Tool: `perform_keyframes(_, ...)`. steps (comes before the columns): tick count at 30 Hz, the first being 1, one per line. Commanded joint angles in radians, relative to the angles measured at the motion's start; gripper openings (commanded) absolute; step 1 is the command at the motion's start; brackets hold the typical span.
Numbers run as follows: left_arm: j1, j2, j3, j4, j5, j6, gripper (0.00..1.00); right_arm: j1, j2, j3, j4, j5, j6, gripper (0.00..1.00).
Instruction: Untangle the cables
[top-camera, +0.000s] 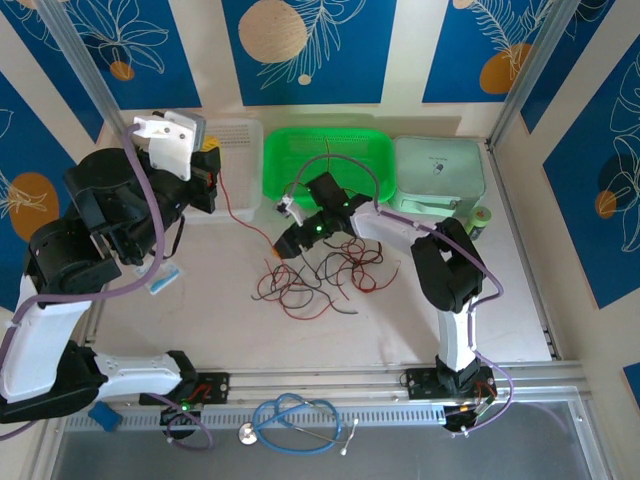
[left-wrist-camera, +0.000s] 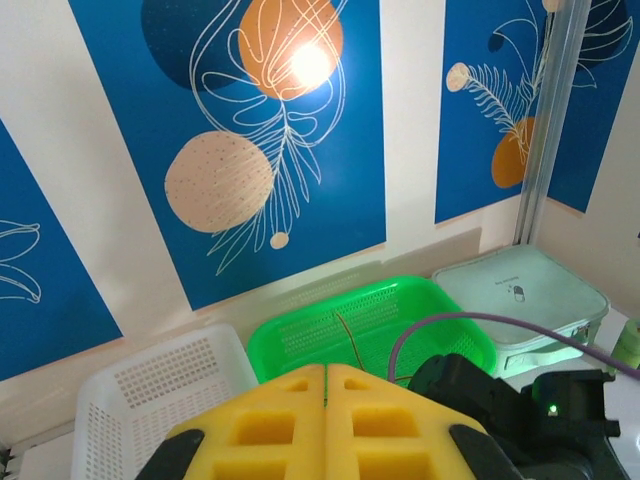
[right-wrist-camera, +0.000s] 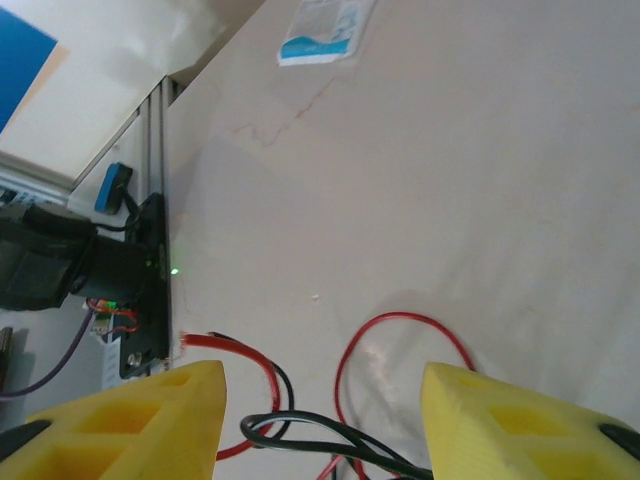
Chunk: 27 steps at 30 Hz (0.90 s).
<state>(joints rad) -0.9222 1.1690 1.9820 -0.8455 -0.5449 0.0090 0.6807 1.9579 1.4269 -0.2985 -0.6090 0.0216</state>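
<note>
The left gripper (left-wrist-camera: 325, 385) is raised at the far left by the white basket (top-camera: 238, 140), its yellow jaws pressed together. A red cable (top-camera: 240, 218) slants from them down to the bench (top-camera: 220, 320). Where it meets the jaws is hidden, but they appear to pinch its end. In the left wrist view none of it shows.

The rest of the cables (top-camera: 320, 275) lie as a loose red and black tangle mid-bench, in front of the green basket. Which strand crosses which is too fine to tell from above.

The right gripper (right-wrist-camera: 322, 400) sits low at the tangle's left edge, jaws spread. Red loops and a black strand pass between them, cut off at the bottom of the right wrist view. Whether either pad touches a strand cannot be told.

A blue and white packet (right-wrist-camera: 325, 30) lies farther left on the bench.
</note>
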Motion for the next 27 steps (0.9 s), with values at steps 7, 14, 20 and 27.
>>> perform_keyframes(7, -0.01, 0.0, 0.03, 0.026, 0.001, 0.007, 0.02, 0.04, -0.057, -0.121, 0.062, -0.031, -0.041, 0.55)
perform_keyframes(14, -0.01, 0.012, 0.031, 0.032, 0.004, -0.004, 0.02, 0.07, -0.013, -0.07, 0.058, -0.004, -0.046, 0.55)
perform_keyframes(20, -0.011, 0.033, 0.048, 0.023, 0.019, -0.009, 0.02, 0.087, 0.028, -0.009, 0.055, -0.007, -0.04, 0.55)
perform_keyframes(27, -0.01, 0.039, 0.068, 0.012, 0.034, -0.013, 0.02, 0.084, 0.048, 0.027, 0.021, 0.039, -0.014, 0.26)
